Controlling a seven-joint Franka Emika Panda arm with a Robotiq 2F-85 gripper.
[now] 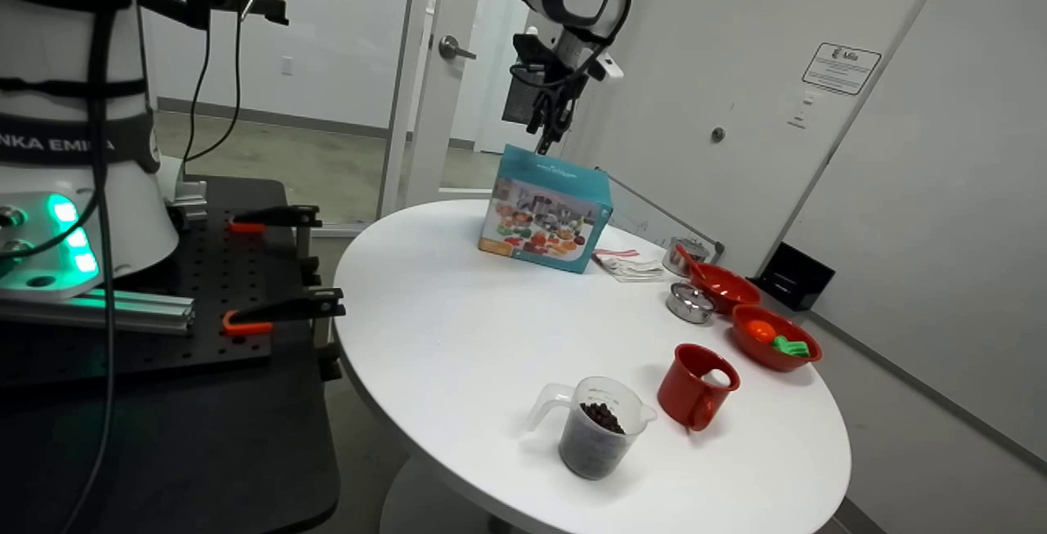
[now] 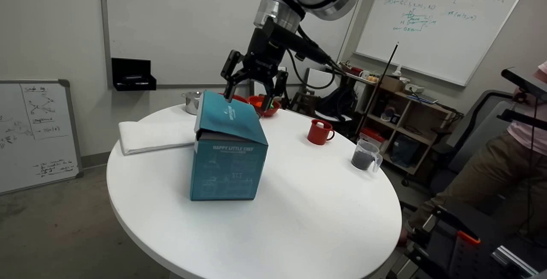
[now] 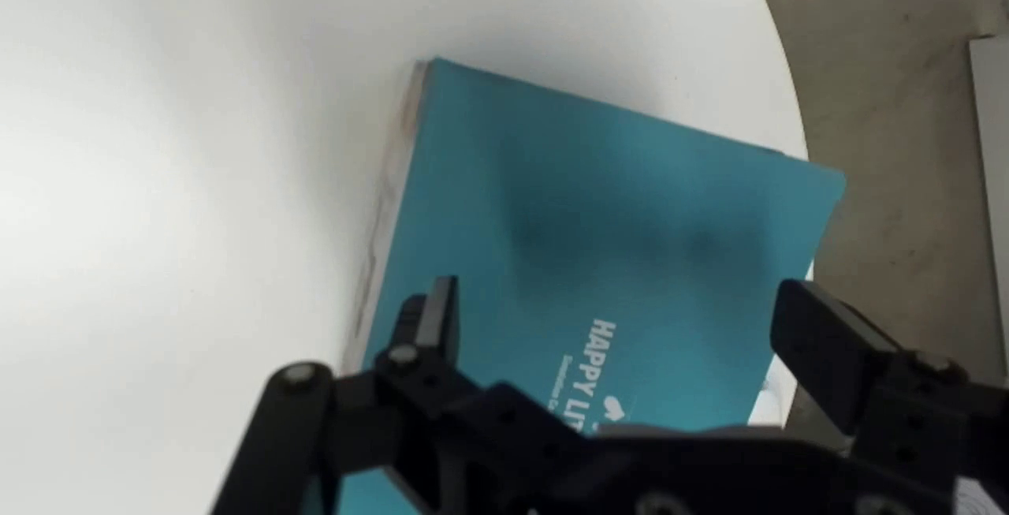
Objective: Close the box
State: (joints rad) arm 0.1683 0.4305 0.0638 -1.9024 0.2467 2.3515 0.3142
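The jaws stand wide apart, holding nothing, and point down over the teal-blue cardboard lid flap (image 3: 599, 184) of a rectangular, teal-blue cardboard box (image 2: 228, 170). In both exterior views the tips are near the flap; whether either one touches it, I cannot tell for certain from these angles. The flap lies across the top of the box but sits slightly raised: in an exterior view a narrow gap shows beneath its edge, above the panel lettered "HAPPY LITTLE CHEF".

The box stands upright on a round white surface (image 1: 433, 297), its broad face printed with colourful pictures. Just beside it lies a flat, folded white cloth (image 2: 156, 136). Past the cloth are a round silver metal pot (image 2: 192, 104), a low, round silver metal vessel (image 1: 690, 309) and a shallow, round red bowl (image 1: 740, 293). Next to these, a second shallow red bowl (image 1: 752, 347) holds a round orange piece (image 1: 761, 331) and a green piece (image 1: 790, 346). Well apart from the box, a red cylindrical mug (image 1: 680, 387) stands near a clear plastic measuring cup (image 1: 609, 393) containing small dark pieces (image 1: 601, 417).
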